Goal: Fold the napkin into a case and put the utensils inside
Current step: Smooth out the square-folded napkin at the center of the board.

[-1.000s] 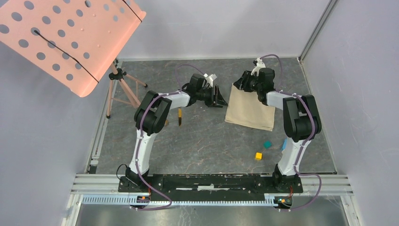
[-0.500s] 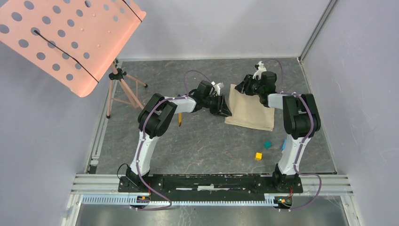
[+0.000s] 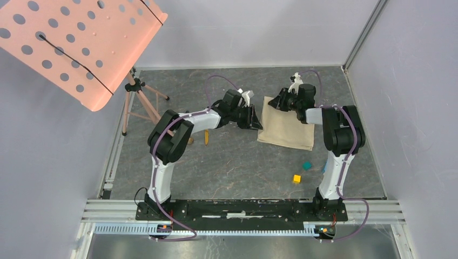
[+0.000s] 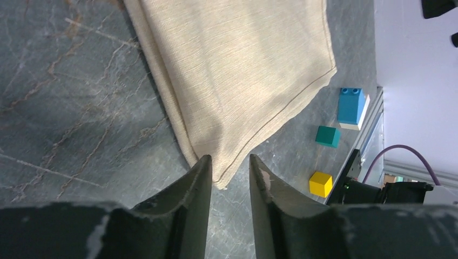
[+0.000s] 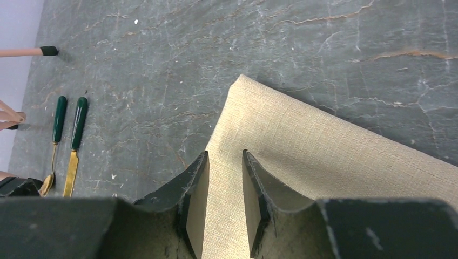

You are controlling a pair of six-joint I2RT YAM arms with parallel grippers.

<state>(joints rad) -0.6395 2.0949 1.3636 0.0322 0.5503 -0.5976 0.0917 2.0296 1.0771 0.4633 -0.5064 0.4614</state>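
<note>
- Right of centre on the dark marbled table, the napkin lies flat between the two grippers.
- The left gripper is low at a corner on the napkin's left side. Its jaws stand narrowly apart with that corner in the gap, and no pinch on the cloth shows.
- The right gripper sits at the napkin's far-left corner. Its jaws are also slightly parted, straddling the cloth's left edge, one finger over the fabric.
- The gold spoon and gold knife, both with dark green handles, lie side by side on the table, well apart from the napkin on its left.
- A yellow cube and a teal cube rest near the napkin's near edge.
</note>
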